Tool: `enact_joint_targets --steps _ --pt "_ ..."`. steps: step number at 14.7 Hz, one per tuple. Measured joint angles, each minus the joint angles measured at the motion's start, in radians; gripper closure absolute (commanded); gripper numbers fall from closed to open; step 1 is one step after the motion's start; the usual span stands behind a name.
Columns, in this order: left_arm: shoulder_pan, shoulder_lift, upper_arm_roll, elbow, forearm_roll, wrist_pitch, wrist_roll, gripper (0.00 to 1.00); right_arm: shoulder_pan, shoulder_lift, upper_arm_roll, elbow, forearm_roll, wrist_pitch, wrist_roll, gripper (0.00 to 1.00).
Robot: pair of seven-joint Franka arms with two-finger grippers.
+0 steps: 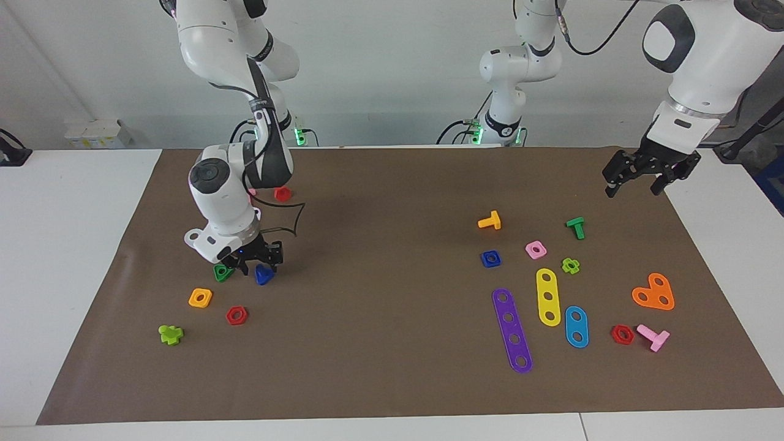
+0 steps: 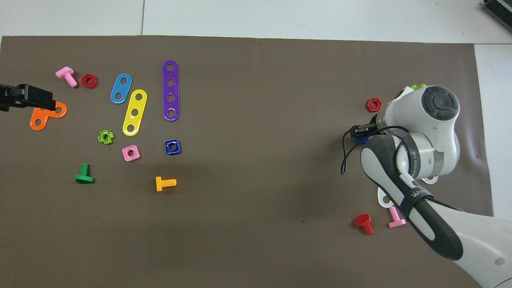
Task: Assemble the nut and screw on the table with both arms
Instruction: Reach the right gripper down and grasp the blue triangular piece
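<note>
Screw (image 1: 264,275) – triangular head up, seemingly – under right end effector (image 1: 260,262).

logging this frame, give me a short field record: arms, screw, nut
right gripper: down at the mat, at the blue screw
left gripper: waits in the air at its own end of the mat, fingers open
blue nut: flat on the mat beside the pink nut, untouched
screw and nut: far apart, not joined

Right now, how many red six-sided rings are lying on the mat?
2. One red ring lies beside the pink screw at the left arm's end; a second red ring lies beside the orange square nut. The right arm may hide more.
</note>
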Motion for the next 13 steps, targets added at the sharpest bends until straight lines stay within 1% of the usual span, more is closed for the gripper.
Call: enact_joint_targets --steps 2,6,9,13 --pt "0.000 0.000 0.000 0.000 0.000 0.000 0.000 0.00 0.000 0.005 -0.001 -0.007 0.000 0.001 -0.008 0.52" --pt "0.000 0.000 0.000 0.000 0.000 0.000 0.000 0.00 -0.004 0.013 -0.002 -0.020 0.000 0.047 -0.011 0.54" --pt "0.000 0.000 0.000 0.000 0.000 0.000 0.000 0.00 -0.008 0.018 -0.002 -0.028 0.000 0.066 -0.012 0.58" --pt "0.000 0.000 0.000 0.000 0.000 0.000 0.000 0.00 -0.008 0.019 -0.002 -0.029 0.000 0.067 -0.012 0.58"
